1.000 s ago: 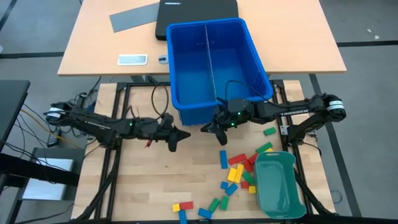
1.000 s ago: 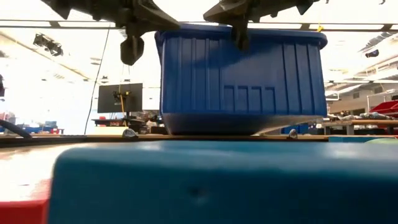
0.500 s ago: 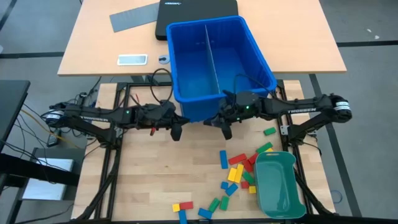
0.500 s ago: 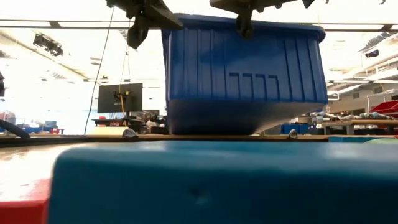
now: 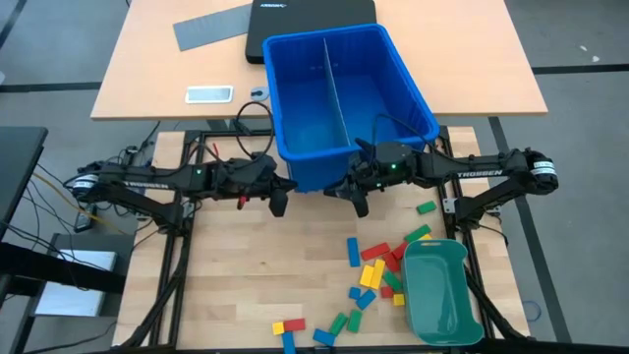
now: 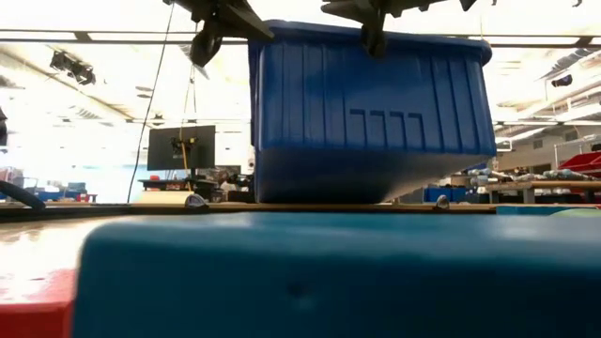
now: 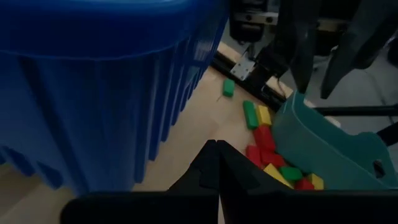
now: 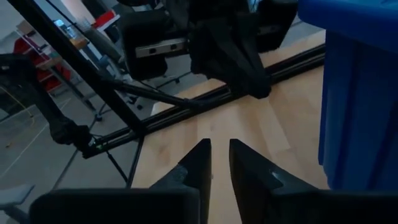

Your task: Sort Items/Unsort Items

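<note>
Several red, yellow, green and blue blocks (image 5: pixel 378 270) lie on the wooden table near its right near corner, beside the teal tray (image 5: pixel 440 290); they also show in the left wrist view (image 7: pixel 267 149). A few more blocks (image 5: pixel 295 329) lie at the near edge. My left gripper (image 5: pixel 278 204) is shut and empty at the near left corner of the blue bin (image 5: pixel 339 103). My right gripper (image 5: pixel 356 204) is empty, its fingers a narrow gap apart (image 8: pixel 219 149), at the middle of the bin's near wall. The bin's near end is up off the table. My left gripper's fingertips (image 7: pixel 214 149) touch nothing; its body stands close to the bin's near wall (image 7: pixel 112 112), and I cannot tell whether it touches. My right gripper's fingertips (image 8: pixel 205 152) touch nothing; the bin's wall (image 8: pixel 360 93) is close beside it, and contact cannot be told.
A grey divider stands inside the bin (image 5: pixel 334 84). A grey sheet (image 5: pixel 211 28), a black case (image 5: pixel 310 25) and a phone (image 5: pixel 208 94) lie on the far desk. A blue block (image 6: pixel 300 282) close to the low camera hides most of the table.
Both grippers have gone toward the table's far edge, up to the bin's near wall, the left one also rising. The bin has slid a little toward the far right and turned slightly. In the last half second almost nothing has moved.
</note>
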Tool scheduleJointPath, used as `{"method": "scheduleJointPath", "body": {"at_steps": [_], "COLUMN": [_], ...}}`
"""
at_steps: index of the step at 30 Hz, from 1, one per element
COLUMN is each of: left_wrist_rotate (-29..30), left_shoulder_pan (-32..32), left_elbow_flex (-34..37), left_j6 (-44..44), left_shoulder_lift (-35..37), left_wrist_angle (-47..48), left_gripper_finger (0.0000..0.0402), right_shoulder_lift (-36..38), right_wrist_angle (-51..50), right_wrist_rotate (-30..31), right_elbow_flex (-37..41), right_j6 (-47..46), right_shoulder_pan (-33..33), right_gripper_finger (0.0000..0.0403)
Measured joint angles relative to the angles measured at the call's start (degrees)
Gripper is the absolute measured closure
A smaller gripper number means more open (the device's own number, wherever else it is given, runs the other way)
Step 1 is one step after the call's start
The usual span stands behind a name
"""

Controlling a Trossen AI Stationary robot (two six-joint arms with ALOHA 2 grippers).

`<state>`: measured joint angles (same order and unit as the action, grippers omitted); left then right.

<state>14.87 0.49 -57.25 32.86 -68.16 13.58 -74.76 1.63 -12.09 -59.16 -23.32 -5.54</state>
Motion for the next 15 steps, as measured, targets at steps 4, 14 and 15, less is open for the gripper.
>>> {"method": "scheduleJointPath", "body": {"at_steps": [4,14,15], "left_wrist_rotate": [-0.7,-6.8,-7.1], "left_shoulder_pan": [0.7,1.7,1.7], "left_elbow_flex": [-1.8,-2.8,-2.8], "left_j6": [0.2,-4.1,-4.4], "left_shoulder_lift": [0.0,0.0,0.0], "left_wrist_angle": [5.3,7.2,7.7], "left_gripper_finger": [0.0401,0.0401,0.0401], "right_shoulder_lift": [0.0,0.1,0.1], "right_wrist_angle": [-0.4,-13.1,-15.2], "right_wrist_rotate": [-0.5,0.8,0.8], "right_elbow_flex": [0.0,-12.2,-13.8], "right_j6": [-0.7,4.5,4.3], "right_shoulder_pan": [0.0,0.9,0.9], "right_gripper_finger": [0.0324,0.0315,0.0315]}}
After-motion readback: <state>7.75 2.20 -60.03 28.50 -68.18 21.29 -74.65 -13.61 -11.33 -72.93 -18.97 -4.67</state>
